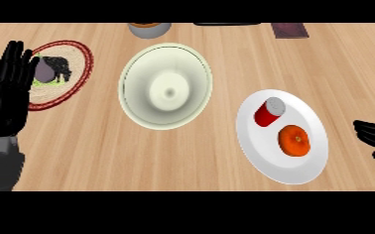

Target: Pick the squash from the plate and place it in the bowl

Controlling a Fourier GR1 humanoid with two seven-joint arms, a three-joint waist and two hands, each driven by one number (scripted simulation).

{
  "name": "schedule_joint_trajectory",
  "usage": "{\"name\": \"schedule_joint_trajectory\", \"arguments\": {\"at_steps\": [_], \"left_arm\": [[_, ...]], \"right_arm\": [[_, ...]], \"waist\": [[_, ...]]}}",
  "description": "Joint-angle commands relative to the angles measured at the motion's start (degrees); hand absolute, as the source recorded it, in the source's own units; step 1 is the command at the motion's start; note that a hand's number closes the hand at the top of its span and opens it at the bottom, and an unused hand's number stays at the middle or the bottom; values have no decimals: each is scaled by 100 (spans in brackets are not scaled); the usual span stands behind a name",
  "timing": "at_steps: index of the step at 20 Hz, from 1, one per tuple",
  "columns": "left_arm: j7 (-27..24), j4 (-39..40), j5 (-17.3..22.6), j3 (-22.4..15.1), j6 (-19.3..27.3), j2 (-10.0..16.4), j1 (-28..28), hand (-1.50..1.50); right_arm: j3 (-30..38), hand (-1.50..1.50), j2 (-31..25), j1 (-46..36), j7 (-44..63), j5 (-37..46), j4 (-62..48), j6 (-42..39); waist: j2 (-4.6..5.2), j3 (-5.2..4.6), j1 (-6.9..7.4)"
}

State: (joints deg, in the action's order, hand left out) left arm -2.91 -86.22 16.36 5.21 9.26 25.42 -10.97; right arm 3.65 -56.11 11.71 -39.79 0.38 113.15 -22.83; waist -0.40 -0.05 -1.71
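the squash (294,140), round and orange, lies on the white plate (291,172) at the right of the wooden counter (219,59), on the half of the plate nearer the robot. a red can (269,112) with a grey top lies tilted on the same plate just beyond it, close to the squash but apart from it. the right hand (365,133) shows only partly at the view's right edge, level with the squash and near the plate's rim without touching plate or squash; the fingers that show are stretched out and spread, holding nothing. the pale bowl (144,62) stands in the middle of the counter, to the left of the plate and clear of it. the left hand (15,84) rests at the left edge, fingers straight and pointing up, well apart from the squash, overlapping the edge of a round red-rimmed plate (86,62) that carries a purple thing (46,71) and a black thing (61,65). a grey pot (149,29) stands at the far edge behind the bowl.
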Motion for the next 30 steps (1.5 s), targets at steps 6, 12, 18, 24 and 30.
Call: {"name": "schedule_joint_trajectory", "arguments": {"at_steps": [6,12,18,24,30], "left_arm": [[132,-67,-226,-147,199,-190,-137,0],[-559,661,7,245,-490,-72,-122,0],[-81,257,-124,134,-348,-241,-230,0],[-213,223,-288,198,-368,-339,-97,0],[-10,257,-381,259,-413,-373,-288,0]], "right_arm": [[648,-150,-1351,509,138,1193,445,-734],[425,-150,-1475,-25,2,1820,-108,-865],[-123,-150,-874,-109,-402,2714,-802,-400],[-950,-150,-263,-642,-77,3508,-1106,-283],[-1440,-150,488,-1005,241,4151,-1510,-238]], "waist": [[1,4,-3],[52,1,159],[48,7,185],[46,6,212],[41,6,186]]}}
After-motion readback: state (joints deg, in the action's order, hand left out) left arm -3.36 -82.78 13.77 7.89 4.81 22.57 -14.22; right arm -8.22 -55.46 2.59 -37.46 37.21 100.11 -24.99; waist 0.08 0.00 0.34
